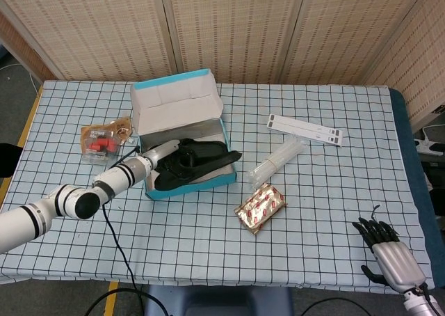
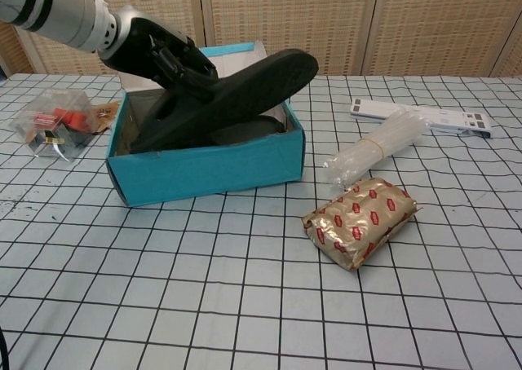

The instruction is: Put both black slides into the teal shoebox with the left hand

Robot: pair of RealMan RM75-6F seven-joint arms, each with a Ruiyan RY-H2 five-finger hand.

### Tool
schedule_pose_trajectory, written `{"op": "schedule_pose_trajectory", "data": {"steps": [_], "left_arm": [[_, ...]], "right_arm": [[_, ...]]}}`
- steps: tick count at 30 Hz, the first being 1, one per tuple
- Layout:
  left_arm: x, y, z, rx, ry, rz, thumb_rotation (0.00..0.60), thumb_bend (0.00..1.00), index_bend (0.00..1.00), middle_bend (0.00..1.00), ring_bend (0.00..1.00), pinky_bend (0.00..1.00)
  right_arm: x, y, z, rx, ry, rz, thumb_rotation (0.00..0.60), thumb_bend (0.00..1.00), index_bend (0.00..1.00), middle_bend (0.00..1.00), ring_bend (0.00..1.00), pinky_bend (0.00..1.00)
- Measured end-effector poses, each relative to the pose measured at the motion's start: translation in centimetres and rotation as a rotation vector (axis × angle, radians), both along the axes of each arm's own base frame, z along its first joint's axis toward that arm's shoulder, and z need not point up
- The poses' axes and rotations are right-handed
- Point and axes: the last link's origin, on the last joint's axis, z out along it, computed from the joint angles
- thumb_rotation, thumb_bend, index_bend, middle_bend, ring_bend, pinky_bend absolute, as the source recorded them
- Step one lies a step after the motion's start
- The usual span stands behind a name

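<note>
The teal shoebox (image 1: 191,188) (image 2: 204,170) stands left of the table's middle with its lid upright behind it. My left hand (image 1: 163,153) (image 2: 159,56) reaches in from the left and grips one black slide (image 1: 215,156) (image 2: 253,81). That slide is tilted, its toe end down in the box and its heel sticking up over the right wall. Under it, the second black slide (image 2: 245,132) lies inside the box. My right hand (image 1: 386,250) hangs at the table's near right corner, holding nothing, fingers apart; the chest view does not show it.
A clear plastic box of red items (image 1: 101,143) (image 2: 53,121) sits left of the shoebox. To the right lie a clear sleeve of sticks (image 1: 277,161) (image 2: 379,146), a gold foil packet (image 1: 261,208) (image 2: 363,222) and a white strip (image 1: 306,129) (image 2: 420,116).
</note>
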Motion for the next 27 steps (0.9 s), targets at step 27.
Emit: {"op": "schedule_pose_trajectory", "data": {"steps": [27], "left_arm": [[-3.3,2.2,-4.0,-0.151,0.224,0.071,0.6,1.0,0.56,0.69,0.64,0.65]], "right_arm": [[0.1,0.2,0.0,-0.003,-0.001,0.002,0.6,0.21,0.0,0.0,0.0,0.0]]}}
